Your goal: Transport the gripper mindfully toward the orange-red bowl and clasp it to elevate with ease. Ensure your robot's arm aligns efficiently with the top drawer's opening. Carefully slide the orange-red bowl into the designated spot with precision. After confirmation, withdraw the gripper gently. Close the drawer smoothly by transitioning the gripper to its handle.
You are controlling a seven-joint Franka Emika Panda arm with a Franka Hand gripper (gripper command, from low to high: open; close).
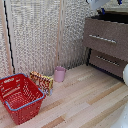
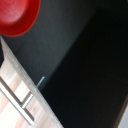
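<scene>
The orange-red bowl [image 2: 16, 15] shows only in the wrist view, lying on the dark floor of the open top drawer [image 2: 75, 65], apart from the gripper. In the exterior view the bowl is hidden inside the drawer. The top drawer [image 1: 114, 31] is pulled out from the cabinet at the exterior view's right, with its silver bar handle [image 1: 102, 38] across the front. The handle also shows in the wrist view [image 2: 18, 102]. My gripper [image 1: 110, 6] hangs above the drawer opening at the top edge, blue fingertips [image 1: 102, 10] apart, holding nothing. No fingers show in the wrist view.
A lower drawer [image 1: 107, 61] is shut beneath the top one. A big red wire basket [image 1: 20, 97], a yellow packet [image 1: 42, 80] and a pale pink cup [image 1: 60, 74] stand on the wooden floor. A white arm part [image 1: 125, 74] is at the right edge.
</scene>
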